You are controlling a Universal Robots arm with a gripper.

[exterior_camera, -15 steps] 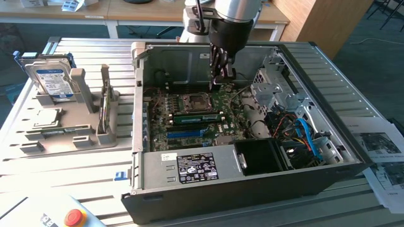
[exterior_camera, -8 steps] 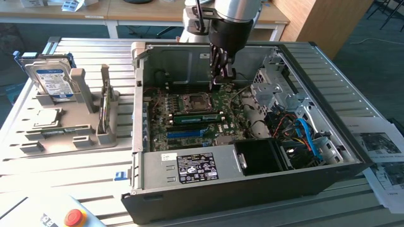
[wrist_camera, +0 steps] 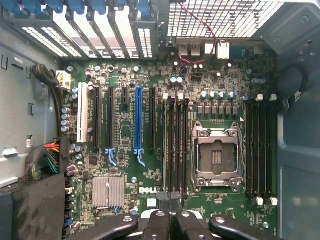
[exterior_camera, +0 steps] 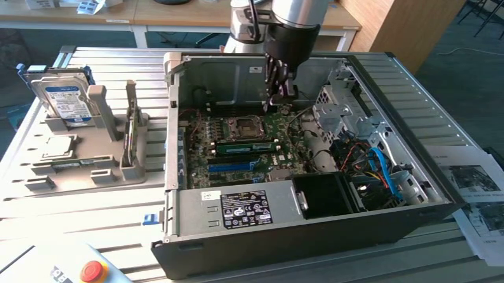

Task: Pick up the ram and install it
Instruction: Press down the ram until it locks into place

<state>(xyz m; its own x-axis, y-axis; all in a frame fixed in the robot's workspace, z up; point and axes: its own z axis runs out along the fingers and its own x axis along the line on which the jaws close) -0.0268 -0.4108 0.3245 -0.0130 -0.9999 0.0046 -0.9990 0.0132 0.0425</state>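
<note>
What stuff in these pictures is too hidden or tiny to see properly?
Exterior view: the ram is too small to show whether it sits fully in its slot.
Exterior view: the writing on the hard drive is too tiny to read.
Exterior view: the picture's edge cuts off the red-button box.
Wrist view: the gripper is cut off by the picture's edge.

Case open on top, motherboard reachable from above, drive cage and power supply flanking it

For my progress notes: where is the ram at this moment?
In the exterior view, the ram sits on the motherboard inside the open computer case, between the CPU socket and the long blue slot.
</note>
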